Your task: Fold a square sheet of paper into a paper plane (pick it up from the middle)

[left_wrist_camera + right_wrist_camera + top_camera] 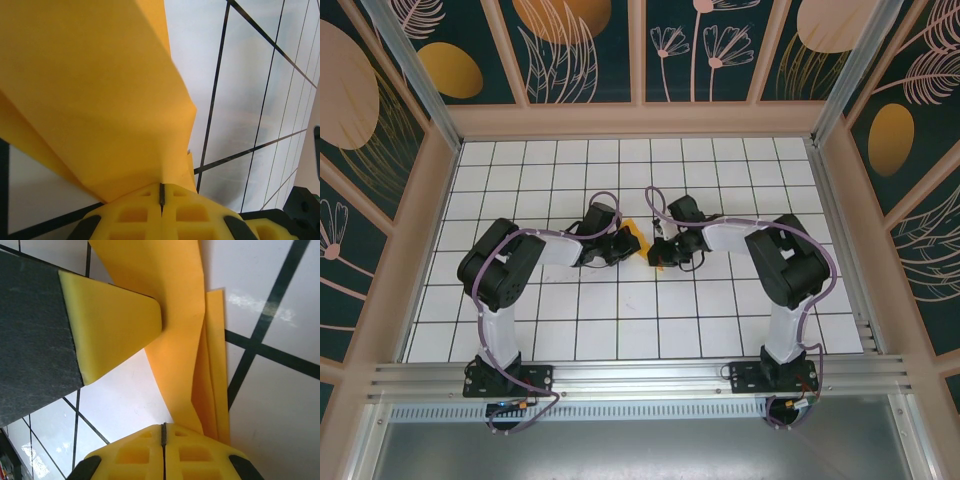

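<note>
Orange paper [100, 90] pinched in left pincer [161, 194], right pincer [163, 432] closed

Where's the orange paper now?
Top view, table centre: the folded orange paper is pinched in the left end effector, with the right end effector shut just right of it.

The far rows of the tiled table [620, 165] are open from left to right, and the near middle is free too. In the centre the left arm [500, 265], the right arm [785, 262] and the orange paper [636, 238] between them block the way; walls [420, 250] close both sides.
</note>
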